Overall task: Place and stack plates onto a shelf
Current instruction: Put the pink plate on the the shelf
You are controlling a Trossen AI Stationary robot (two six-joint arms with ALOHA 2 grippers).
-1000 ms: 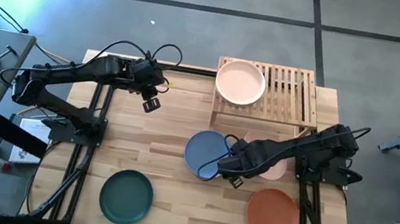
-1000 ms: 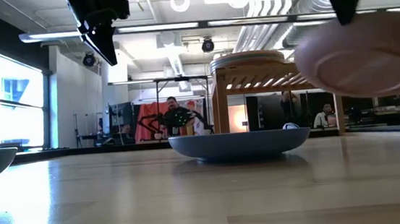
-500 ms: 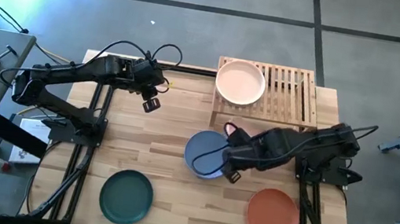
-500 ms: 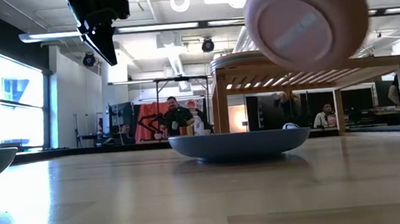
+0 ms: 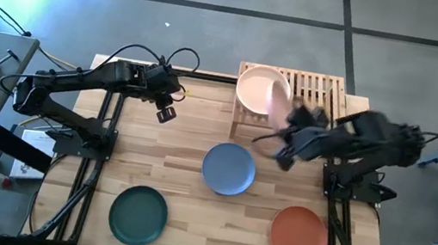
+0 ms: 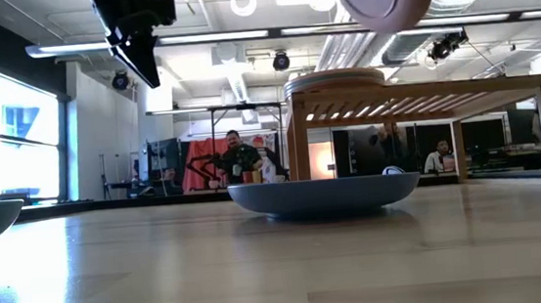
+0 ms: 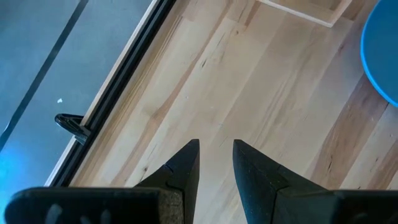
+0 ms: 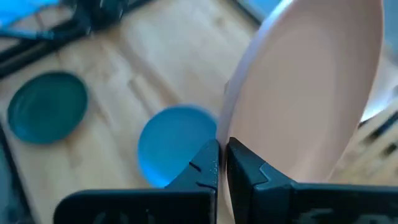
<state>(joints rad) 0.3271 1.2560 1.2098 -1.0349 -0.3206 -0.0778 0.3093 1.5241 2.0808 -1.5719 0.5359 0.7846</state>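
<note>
The right gripper (image 8: 222, 163) is closed on the rim of a pale pink round matte plate (image 8: 305, 93), held in the air and tilted on its edge just over the low light-wood slatted shelf (image 5: 320, 98); a peach round plate (image 5: 257, 87) already lies on the shelf (on its left half); a blue round plate (image 5: 229, 168), a dark green round plate (image 5: 138, 215) and a terracotta round plate (image 5: 299, 235) rest on the wooden worktop (image 5: 172, 146); the left gripper (image 7: 216, 163) waits above the worktop's far left part, slightly parted and holding nothing.
</note>
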